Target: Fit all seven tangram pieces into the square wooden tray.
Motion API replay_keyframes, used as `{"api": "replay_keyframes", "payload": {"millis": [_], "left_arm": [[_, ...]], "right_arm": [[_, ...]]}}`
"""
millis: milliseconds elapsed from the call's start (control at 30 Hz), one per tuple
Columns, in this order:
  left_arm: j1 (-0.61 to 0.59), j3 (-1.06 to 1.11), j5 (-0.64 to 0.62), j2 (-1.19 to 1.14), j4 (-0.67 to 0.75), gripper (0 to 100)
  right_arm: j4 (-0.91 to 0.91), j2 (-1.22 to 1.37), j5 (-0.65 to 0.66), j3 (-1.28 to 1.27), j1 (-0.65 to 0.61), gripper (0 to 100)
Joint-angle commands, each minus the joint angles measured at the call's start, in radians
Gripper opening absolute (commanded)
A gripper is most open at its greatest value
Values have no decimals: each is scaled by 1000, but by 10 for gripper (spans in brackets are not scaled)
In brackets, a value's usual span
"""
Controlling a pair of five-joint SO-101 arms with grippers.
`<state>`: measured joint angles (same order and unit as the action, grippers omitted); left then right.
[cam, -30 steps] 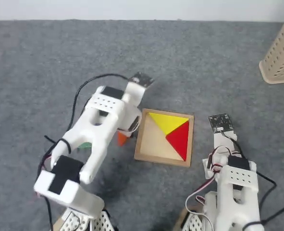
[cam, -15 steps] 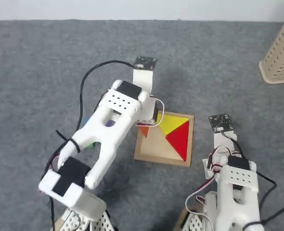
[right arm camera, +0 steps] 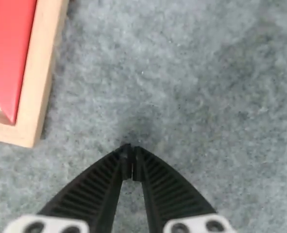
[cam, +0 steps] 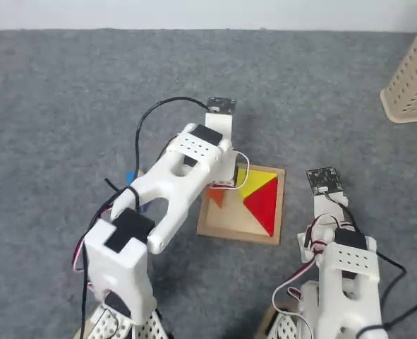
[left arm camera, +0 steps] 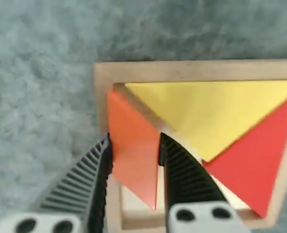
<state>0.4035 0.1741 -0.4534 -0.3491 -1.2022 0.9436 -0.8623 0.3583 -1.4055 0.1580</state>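
I see my left gripper (left arm camera: 134,141) clamped on the orange parallelogram (left arm camera: 131,126) at the wooden tray's (cam: 207,227) left edge, mid-frame. My right gripper (right arm camera: 129,154), lower right, is pressed together above grey carpet (right arm camera: 206,73).

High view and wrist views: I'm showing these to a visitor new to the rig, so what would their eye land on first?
First the bright pieces in the square wooden tray: a yellow triangle and a red triangle lying edge to edge inside it. Next, the left gripper over the tray's corner, shut on an orange parallelogram beside the yellow one. The right gripper hangs shut above the grey carpet next to the tray.
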Motion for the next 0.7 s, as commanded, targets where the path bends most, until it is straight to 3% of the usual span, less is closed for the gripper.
{"api": "replay_keyframes", "payload": {"millis": [0,133,333,667], "left_arm": [[14,-67,-6,17,-25,13],[11,-67,31,11,-20,17],[8,-64,77,15,-15,135],[-25,-67,81,18,25,145]], "right_arm": [[-21,-28,17,5,8,9],[-21,-28,17,5,8,9],[-21,-28,17,5,8,9],[-21,-28,17,5,8,9]]}}
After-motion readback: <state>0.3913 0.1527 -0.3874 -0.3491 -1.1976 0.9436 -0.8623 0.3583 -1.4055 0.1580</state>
